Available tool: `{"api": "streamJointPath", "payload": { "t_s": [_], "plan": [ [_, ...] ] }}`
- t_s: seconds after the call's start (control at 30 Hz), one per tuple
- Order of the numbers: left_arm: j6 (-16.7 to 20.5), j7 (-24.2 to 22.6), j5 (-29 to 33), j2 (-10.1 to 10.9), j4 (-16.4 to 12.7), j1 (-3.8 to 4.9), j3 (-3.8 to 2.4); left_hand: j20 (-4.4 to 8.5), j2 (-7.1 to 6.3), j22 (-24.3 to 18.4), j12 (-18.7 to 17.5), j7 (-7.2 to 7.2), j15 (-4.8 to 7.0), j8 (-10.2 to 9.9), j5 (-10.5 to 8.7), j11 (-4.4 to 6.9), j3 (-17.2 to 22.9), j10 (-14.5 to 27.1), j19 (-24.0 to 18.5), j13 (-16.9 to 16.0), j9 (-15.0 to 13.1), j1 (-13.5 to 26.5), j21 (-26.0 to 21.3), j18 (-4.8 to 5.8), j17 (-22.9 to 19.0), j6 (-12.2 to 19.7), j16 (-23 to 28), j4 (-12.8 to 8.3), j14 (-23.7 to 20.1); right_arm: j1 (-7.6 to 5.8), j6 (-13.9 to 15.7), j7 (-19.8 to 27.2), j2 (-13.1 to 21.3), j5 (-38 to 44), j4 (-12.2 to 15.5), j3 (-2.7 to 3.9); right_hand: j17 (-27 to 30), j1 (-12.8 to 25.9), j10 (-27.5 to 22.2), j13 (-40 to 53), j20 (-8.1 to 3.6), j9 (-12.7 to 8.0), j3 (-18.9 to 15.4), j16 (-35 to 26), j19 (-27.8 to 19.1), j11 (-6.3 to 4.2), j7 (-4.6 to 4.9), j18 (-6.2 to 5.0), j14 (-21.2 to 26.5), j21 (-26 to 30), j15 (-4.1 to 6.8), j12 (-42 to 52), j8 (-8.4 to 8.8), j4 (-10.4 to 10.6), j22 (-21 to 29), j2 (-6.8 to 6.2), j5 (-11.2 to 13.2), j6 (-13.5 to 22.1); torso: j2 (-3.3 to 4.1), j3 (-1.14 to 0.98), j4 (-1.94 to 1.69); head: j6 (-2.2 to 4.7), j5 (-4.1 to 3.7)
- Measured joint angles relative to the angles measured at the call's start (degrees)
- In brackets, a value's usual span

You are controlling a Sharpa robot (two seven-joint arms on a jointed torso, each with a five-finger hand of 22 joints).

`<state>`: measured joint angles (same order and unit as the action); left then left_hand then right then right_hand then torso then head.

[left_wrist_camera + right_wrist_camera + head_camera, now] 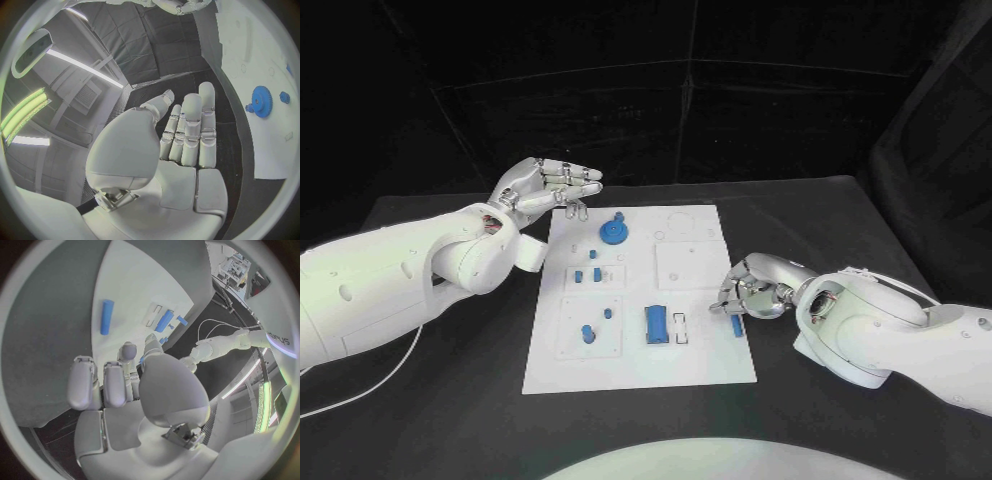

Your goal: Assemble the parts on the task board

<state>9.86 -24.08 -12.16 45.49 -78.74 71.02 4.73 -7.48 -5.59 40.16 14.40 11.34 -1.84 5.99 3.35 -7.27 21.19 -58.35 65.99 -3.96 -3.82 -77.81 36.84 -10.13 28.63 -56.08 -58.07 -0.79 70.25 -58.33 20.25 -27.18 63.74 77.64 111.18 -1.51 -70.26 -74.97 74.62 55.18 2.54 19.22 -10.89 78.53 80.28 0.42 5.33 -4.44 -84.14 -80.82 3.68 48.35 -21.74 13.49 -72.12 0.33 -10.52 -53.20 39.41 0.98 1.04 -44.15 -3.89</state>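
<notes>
We see the task board [639,365] lying in the middle of the frame on the table [848,215]. On its upper part sits a gear [615,232], with a small peg [576,212] just to its lower left. Below them lie two small blocks [589,273], and lower still a long block [655,324] with a small oval piece [587,331] to its left. A rod [737,325] lies at the board's right edge, just beside the right hand [744,297]. The left hand [548,187] hangs at the board's upper left corner, above the peg
</notes>
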Motion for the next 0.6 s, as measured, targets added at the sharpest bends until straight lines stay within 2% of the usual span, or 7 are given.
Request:
{"api": "streamJointPath", "payload": {
  "t_s": [0.27,0.37,0.6],
  "plan": [
    [-0.03,0.01,0.0,-0.12,0.08,0.0,0.03,0.0,0.0,-0.08,0.0,0.0,0.0,0.0,0.0,0.0,0.0,0.0,0.0,0.0,0.0,0.0,0.0,0.0,0.0,0.0,0.0,0.0,0.0,-0.11,-1.71,0.38,2.47,2.89,-0.2,-0.04,-0.26,-1.26,0.0,0.2,0.21,-0.57,-1.05,0.0,0.2,0.0,-0.45,0.01,0.0,0.0,0.0,0.0,0.56,-0.39,-0.39,0.06,-1.61,-2.09,-0.03,-0.03,0.07,0.2,-0.66],
    [-0.05,0.01,0.0,-0.16,0.09,0.0,0.04,0.0,0.0,-0.08,0.0,0.0,0.0,0.0,0.0,0.0,0.0,0.0,0.0,0.0,0.0,0.0,0.0,0.0,0.0,0.0,0.0,0.0,0.0,-0.12,-2.96,-0.03,2.49,4.21,-0.89,-0.05,-0.23,-1.08,0.22,0.2,0.21,-0.72,-1.97,0.0,0.2,-0.22,-0.51,0.0,0.0,0.0,0.0,0.0,0.67,0.1,-0.39,-0.74,-1.62,-2.52,-0.03,-0.02,0.03,0.2,-0.76],
    [-0.07,0.02,0.0,-0.14,0.09,-0.02,0.15,0.0,0.0,-0.08,0.0,0.0,0.0,0.0,0.0,0.0,0.0,0.0,0.0,0.0,0.0,0.0,0.0,0.0,0.0,0.0,0.0,0.0,0.0,-0.11,-5.72,-1.19,1.57,6.18,-1.98,-0.06,-0.23,-0.49,0.21,0.25,0.21,-0.72,-2.9,0.0,0.2,-0.22,-0.74,0.0,0.0,0.0,0.0,0.0,0.67,1.02,-0.38,-1.33,-0.9,-3.12,0.02,-0.02,-0.04,0.02,-0.65]
  ]
}}
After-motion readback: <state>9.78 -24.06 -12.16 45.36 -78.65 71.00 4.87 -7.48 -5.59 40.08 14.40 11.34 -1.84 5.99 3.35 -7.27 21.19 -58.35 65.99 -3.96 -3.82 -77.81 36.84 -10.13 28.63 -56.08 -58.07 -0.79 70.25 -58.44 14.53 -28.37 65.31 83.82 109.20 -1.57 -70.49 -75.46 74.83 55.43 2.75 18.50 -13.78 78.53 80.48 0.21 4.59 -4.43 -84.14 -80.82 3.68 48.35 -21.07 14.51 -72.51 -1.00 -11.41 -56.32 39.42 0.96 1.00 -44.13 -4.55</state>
